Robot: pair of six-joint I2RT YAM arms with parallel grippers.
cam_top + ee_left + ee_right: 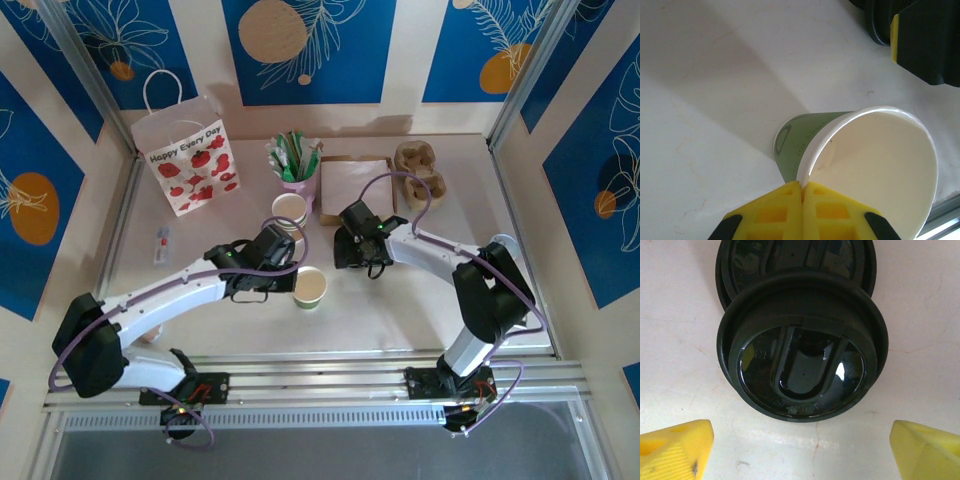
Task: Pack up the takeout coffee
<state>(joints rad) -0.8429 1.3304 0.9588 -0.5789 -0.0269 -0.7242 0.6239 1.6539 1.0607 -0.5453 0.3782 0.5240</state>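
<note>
Left pincer fully closed, pinching the rim of the green cup. Cup is lidless and stands on the tabletop near centre, at 6 o'clock from the tan cups. Right pincer is wide, holding nothing, over two overlapping black lids at its 12 o'clock, 2 o'clock from the cup.

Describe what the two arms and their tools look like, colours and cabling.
The left arm and right arm have white link shells, black joints and black bases, each trailed by a purple cable. The left tool and right tool carry bright yellow fingers on black bodies; the left tool's show moulded square pockets.
</note>
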